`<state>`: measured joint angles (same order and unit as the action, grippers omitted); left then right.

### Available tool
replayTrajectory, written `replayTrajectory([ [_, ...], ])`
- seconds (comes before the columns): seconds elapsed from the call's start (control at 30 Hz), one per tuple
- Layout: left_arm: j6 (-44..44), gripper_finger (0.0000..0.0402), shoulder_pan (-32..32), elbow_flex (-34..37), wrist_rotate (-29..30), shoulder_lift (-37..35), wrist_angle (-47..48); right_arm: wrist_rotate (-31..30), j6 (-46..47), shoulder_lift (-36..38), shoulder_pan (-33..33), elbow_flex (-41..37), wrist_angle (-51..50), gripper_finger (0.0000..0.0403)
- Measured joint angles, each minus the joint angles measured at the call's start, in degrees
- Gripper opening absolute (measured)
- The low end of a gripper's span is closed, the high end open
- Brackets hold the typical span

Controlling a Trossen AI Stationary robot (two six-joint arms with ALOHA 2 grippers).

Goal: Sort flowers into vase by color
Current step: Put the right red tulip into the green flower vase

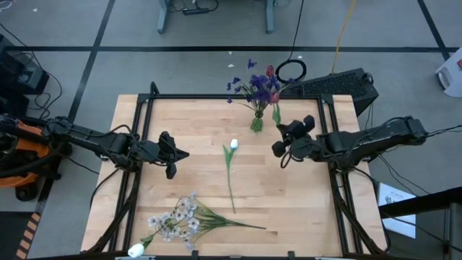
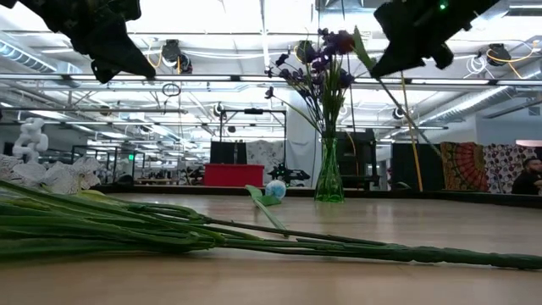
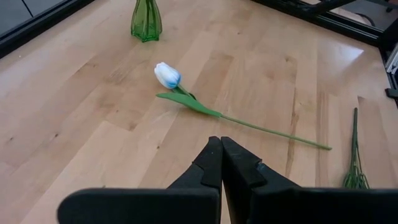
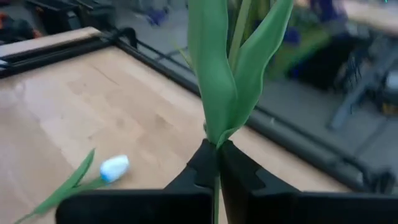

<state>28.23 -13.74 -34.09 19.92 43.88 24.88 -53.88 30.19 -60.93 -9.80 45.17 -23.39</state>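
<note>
While right fingers [image 4: 217, 163] clamp one stem [image 4: 225, 74] | left fingers [image 3: 221, 163] together | one vase [image 1: 257, 121]

The wooden desk [image 1: 303, 195] has a pale plank top edged by a black metal frame [image 1: 216, 97]. Beyond its far edge, at about one o'clock, a black box-like case [image 1: 339, 84] sits on the grey floor [image 1: 144, 65], with a coil of black cable [image 1: 291, 71] just beside it. A yellow cord [image 1: 345, 32] runs away toward twelve. At nine o'clock stands some orange and black equipment [image 1: 18, 155]. Across the room a red cabinet [image 2: 234, 175] and a patterned hanging [image 2: 461, 165] show, and a person [image 2: 529, 178] sits at far three o'clock.
</note>
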Motion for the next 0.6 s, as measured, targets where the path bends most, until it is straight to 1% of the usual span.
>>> replayTrajectory([
  [0.1, 0.0, 0.0006, 0.0, 0.0, 0.0, 0.0, 0.0, 0.2, -9.4, -0.5, 0.1, 0.0, 7.6, 0.0000],
  [0.17, 0.0, 0.0006, 0.0, 0.0, 0.0, 0.0, 0.0, 0.5, -15.4, -0.6, 0.1, -1.1, 15.5, 0.0000],
  [0.23, 0.0, 0.0006, 0.0, 0.0, 0.0, 0.0, 0.0, 3.1, -21.4, -0.5, 0.6, -4.0, 25.3, 0.0000],
  [0.37, -0.1, 0.0006, 0.0, 0.0, 0.0, 0.0, 0.0, 12.3, -31.6, -0.5, 3.2, -12.6, 52.0, 0.0000],
  [0.47, 0.0, 0.0006, 0.0, 0.0, 0.0, 0.0, 0.0, 16.2, -39.9, -1.6, 5.9, -19.4, 72.7, 0.0000],
  [0.53, 0.0, 0.0006, 0.0, 0.0, 0.0, 0.0, 0.0, 18.3, -44.3, -2.4, 7.9, -22.7, 84.4, 0.0000],
  [0.6, 0.0, 0.0006, 0.0, 0.0, 0.0, 0.0, 0.0, 21.2, -46.7, -3.3, 10.2, -24.9, 92.6, 0.0000],
])
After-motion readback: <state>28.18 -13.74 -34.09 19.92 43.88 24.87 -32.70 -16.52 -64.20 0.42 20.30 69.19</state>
